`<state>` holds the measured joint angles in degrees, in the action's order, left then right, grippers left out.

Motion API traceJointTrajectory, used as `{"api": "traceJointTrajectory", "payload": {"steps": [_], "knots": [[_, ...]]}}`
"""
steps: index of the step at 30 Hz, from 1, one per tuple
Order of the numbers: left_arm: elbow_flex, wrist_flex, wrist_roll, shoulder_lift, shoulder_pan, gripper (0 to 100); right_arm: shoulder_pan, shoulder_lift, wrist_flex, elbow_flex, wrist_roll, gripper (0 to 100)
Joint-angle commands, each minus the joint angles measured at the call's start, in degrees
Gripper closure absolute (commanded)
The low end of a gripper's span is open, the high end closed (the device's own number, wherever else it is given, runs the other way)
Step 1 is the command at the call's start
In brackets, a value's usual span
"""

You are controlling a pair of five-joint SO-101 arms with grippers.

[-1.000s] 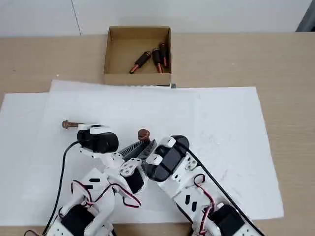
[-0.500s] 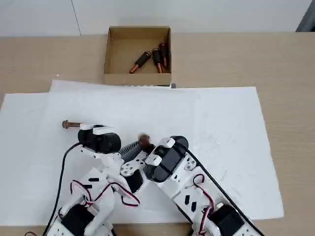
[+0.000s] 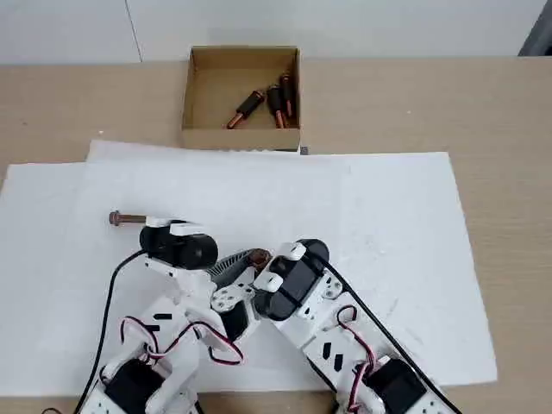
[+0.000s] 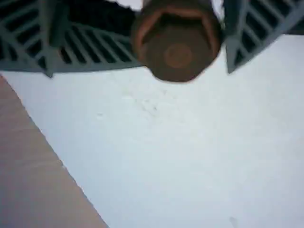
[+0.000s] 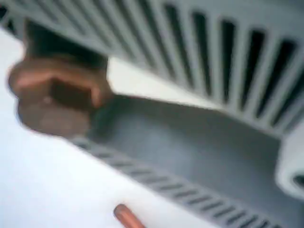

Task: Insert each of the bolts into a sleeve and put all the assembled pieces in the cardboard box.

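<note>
A copper bolt head (image 3: pixel 257 256) shows between the two arms, low on the white paper. In the left wrist view that hex head (image 4: pixel 176 42) sits between grey ribbed fingers (image 4: pixel 47 47), so my left gripper (image 3: pixel 241 261) is open around the piece. A black sleeve (image 5: pixel 61 45) lies right behind the bolt head (image 5: pixel 52 97) in the right wrist view. My right gripper (image 3: pixel 274 269) is pressed up against the same piece. A loose bolt (image 3: pixel 128 219) lies on the paper to the left. The cardboard box (image 3: pixel 197 95) at the back holds three assembled pieces (image 3: pixel 267 102).
The white paper (image 3: pixel 388 224) covers most of the wooden table; its right edge is bare. The box stands just beyond the paper's far edge. Both arm bases and their cables crowd the near edge.
The bolt head has come down and toward the arms, from standing above the grippers to sitting between them. The left arm has shifted slightly right. The loose bolt and the box have not moved.
</note>
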<state>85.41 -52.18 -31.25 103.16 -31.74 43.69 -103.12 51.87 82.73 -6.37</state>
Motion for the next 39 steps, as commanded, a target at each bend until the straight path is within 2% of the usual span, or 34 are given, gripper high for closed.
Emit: {"api": "traceJointTrajectory", "payload": {"steps": [1,13,18,22,26,34,39], "knots": [[-2.95,0.09,1.67,0.53,2.64,78,0.22,-0.75,-1.80,-0.79,-0.53,99.5],[-10.24,-0.18,4.40,0.44,9.58,78,0.04,-0.75,-1.80,-1.05,-0.62,99.5],[-12.88,0.09,8.35,0.53,13.36,90,0.04,-0.75,-1.80,-1.05,-0.62,99.5],[-13.67,0.09,11.43,0.53,19.16,99,-0.04,-0.75,-1.80,-1.05,-0.62,99.5],[-13.41,-0.62,13.54,0.53,24.79,99,-1.45,-0.75,-1.80,-1.05,-0.62,99.5],[-9.10,-8.53,16.35,0.53,33.23,99,-10.51,-0.75,-1.80,-1.05,-0.35,99.5],[-3.74,-9.58,16.26,0.53,36.04,99,-11.82,-0.66,-1.80,-1.05,-0.18,99.5]]}}
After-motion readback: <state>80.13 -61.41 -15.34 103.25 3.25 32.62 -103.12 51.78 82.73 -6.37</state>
